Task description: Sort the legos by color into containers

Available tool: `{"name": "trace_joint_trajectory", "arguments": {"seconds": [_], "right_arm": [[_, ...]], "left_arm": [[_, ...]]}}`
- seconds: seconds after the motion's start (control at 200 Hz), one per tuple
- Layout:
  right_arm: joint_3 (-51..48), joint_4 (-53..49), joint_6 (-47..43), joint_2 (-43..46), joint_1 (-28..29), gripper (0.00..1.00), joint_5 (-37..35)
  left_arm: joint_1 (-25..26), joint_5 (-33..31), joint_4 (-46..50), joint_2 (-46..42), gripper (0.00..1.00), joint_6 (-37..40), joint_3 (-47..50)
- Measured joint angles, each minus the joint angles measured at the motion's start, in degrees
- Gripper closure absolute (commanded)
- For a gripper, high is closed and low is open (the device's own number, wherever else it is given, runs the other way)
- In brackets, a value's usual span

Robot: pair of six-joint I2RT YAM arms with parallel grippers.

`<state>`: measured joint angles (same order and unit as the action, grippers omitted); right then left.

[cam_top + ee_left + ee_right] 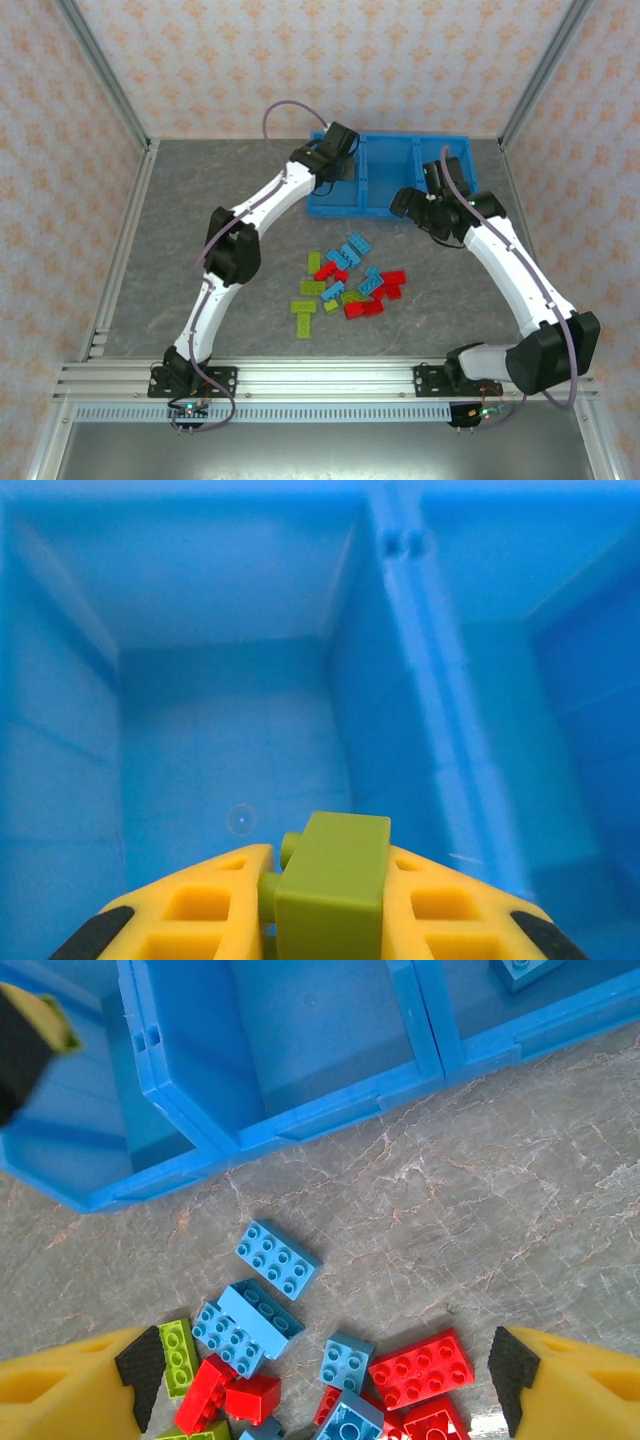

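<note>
Evidently a drop-off was in hand: the left pincer (328,862) gripped a yellow-green brick (335,892) over the bin's (400,211) nine-o'clock compartment (220,740), at the desk's (180,230) twelve o'clock. Next, it should simply open. The right pincer (325,1365) gaped wide above the loose bricks (350,282) at the bin's six o'clock.

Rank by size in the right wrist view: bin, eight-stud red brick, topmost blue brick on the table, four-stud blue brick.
1. bin
2. red brick and topmost blue brick, alike
3. four-stud blue brick
</note>
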<state>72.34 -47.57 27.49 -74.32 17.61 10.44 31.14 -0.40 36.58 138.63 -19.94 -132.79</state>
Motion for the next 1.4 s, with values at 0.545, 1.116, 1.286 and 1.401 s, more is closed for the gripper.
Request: {"name": "trace_joint_trajectory", "arguments": {"seconds": [0.545,1.116,1.286,1.401], "right_arm": [[-6.86,-0.37,0.39,0.81,0.46,0.14,-0.81],[-17.75,1.36,6.95,-11.04,6.93,0.14,-2.25],[-17.44,3.52,17.09,-13.35,8.24,0.14,-2.12],[-16.94,4.44,22.23,-16.22,9.79,0.18,-2.05]], "left_arm": [[-0.48,4.00,-2.60,-23.06,0.59,1.75,19.89],[-0.37,17.59,-15.37,-65.37,0.13,25.77,67.32],[-0.37,20.15,-18.99,-65.40,0.06,29.31,68.78],[-0.37,21.07,-21.84,-65.42,0.05,30.73,69.64]]}}
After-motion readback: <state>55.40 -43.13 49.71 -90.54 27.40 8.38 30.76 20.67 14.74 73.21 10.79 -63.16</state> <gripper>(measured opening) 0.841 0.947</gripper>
